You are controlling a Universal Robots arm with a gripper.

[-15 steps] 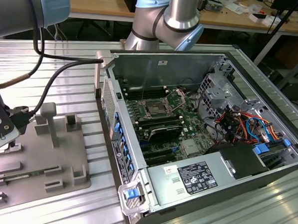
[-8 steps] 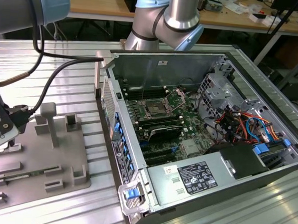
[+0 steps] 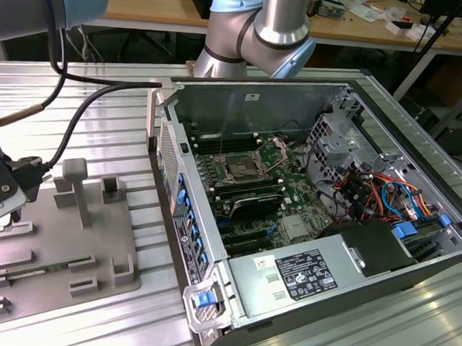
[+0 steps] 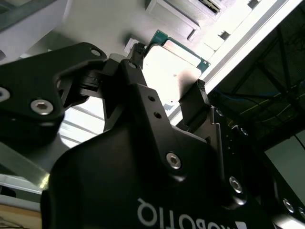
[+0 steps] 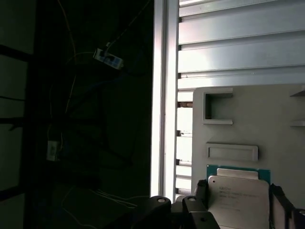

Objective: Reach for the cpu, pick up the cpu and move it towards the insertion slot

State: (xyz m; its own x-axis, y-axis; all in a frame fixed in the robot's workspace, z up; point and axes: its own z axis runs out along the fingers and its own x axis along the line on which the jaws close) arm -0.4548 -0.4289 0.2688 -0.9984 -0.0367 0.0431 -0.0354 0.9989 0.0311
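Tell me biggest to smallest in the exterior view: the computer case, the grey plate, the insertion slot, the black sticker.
1. computer case
2. grey plate, partly cut off by the picture's edge
3. black sticker and insertion slot: about alike, unranked

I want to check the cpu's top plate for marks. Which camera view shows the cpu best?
The first wrist view: the cpu faces the camera, its silvery plate and green rim plain against the grey fixture plate. The second wrist view shows it glare-washed and at a slant.
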